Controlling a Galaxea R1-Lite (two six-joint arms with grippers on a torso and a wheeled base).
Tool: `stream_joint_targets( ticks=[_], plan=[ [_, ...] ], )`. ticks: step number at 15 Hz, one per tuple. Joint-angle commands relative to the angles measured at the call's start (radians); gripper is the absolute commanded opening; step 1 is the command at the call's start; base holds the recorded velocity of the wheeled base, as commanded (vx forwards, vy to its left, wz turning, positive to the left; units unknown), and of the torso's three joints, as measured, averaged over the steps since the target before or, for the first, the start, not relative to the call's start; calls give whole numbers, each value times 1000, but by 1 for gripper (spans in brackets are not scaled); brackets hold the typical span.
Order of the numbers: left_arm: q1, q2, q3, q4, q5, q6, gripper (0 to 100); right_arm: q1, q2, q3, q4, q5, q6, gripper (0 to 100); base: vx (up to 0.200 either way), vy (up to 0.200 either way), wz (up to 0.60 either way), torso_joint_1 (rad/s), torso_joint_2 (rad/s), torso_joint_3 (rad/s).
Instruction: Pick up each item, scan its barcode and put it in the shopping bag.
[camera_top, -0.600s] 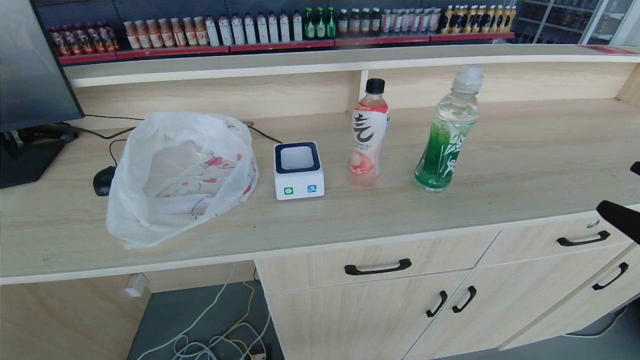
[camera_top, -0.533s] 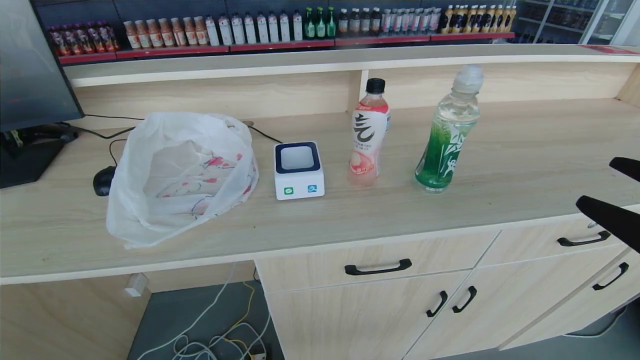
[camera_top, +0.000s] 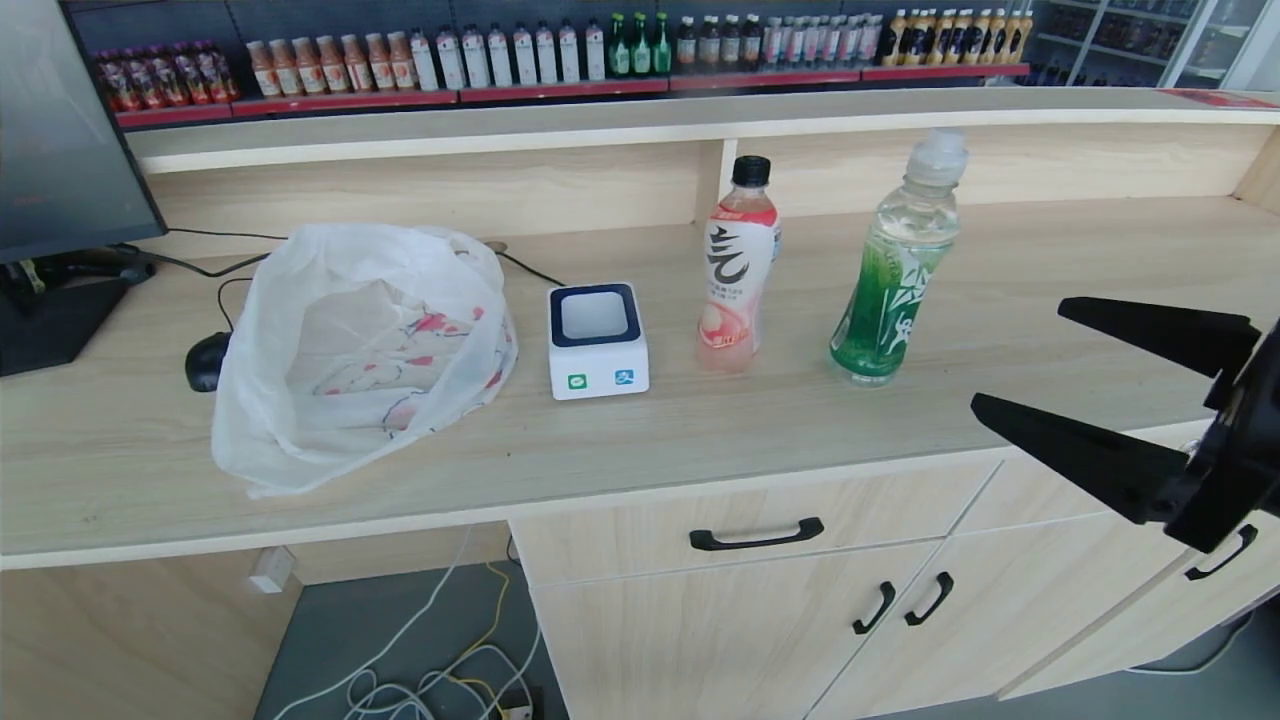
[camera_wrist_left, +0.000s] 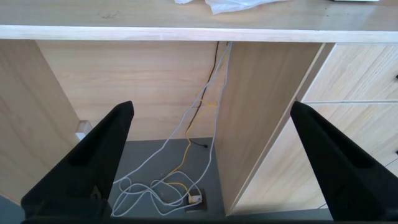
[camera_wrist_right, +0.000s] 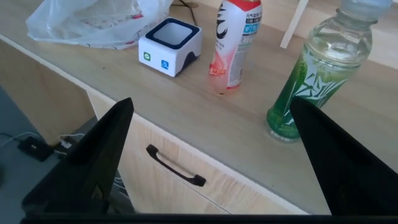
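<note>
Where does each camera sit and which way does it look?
Head view: on the head, looking down at the counter, shopping bag, scanner, pink bottle, green bottle; right end effector shows.
Left wrist view: on the left arm, low, facing cables under the counter; left end effector shows.
Right wrist view: on the right arm, above the counter's edge; right end effector shows.
Shared: head and right wrist see both bottles.

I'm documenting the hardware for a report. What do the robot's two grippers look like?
The right gripper has two long, matte black fingers, wedge-shaped, broad at the base and tapering to narrow tips. The left gripper looks the same: two plain black tapered fingers with flat, smooth faces.
</note>
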Motion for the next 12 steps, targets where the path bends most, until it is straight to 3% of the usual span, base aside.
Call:
stream_joint_targets(
  ticks=[1, 9, 12],
  plan=[
    [0, 0, 0, 1, 0, 0, 100, 180, 21, -19, 1, -186, -1, 100, 0, 0, 0, 0, 0, 0],
    [0, 0, 0, -1, 0, 0, 100, 416, 43, -55, 1, -603, -49, 100, 0, 0, 0, 0, 0, 0],
    [0, 0, 0, 1, 0, 0, 100, 449, 61, -98, 1, -677, -73, 100, 0, 0, 0, 0, 0, 0]
  ],
)
